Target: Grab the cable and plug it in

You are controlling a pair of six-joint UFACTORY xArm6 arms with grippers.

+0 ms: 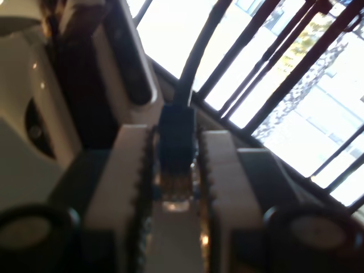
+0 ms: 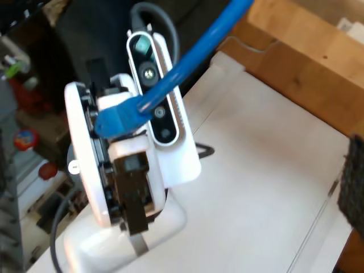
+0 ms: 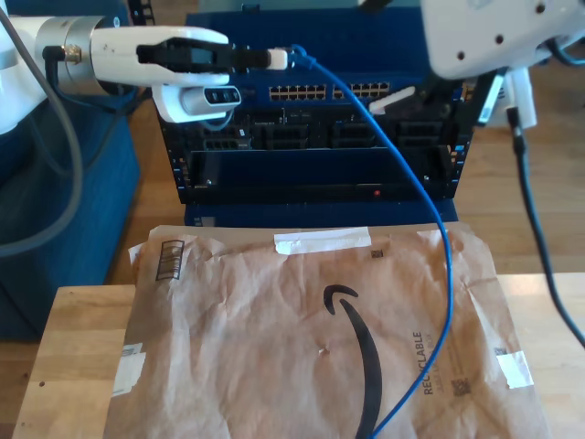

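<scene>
At the exterior view's left, my first gripper (image 3: 285,59) reaches in level from a white arm (image 3: 101,50), its fingertips pointing toward the exterior view's right and pinching the plug (image 3: 299,58) of the cable (image 3: 430,210). In the first wrist view the two white fingers (image 1: 128,170) press in from either side on the plug (image 1: 175,165), whose clear tip with its metal contacts faces back toward the camera while the dark boot and the cable (image 1: 196,51) run away beyond the fingertips. The second wrist view shows the same hold from outside: my first gripper (image 2: 111,128) grips the blue plug (image 2: 116,120), with its own camera housing (image 2: 153,85) just beside the jaws and the cable (image 2: 187,57) rising away from them. From the fingertips, in the exterior view, the blue line arcs out and downward across the front of the dark rack unit (image 3: 320,155), whose row of ports (image 3: 324,91) sits just below and beyond the gripper's tip, apart from the plug. The cable then drops onto the brown paper mailer (image 3: 274,338) on the wooden table (image 3: 69,357) and runs off the lower edge. At the exterior view's upper right hangs another white arm (image 3: 494,32); my second gripper is spread.
</scene>
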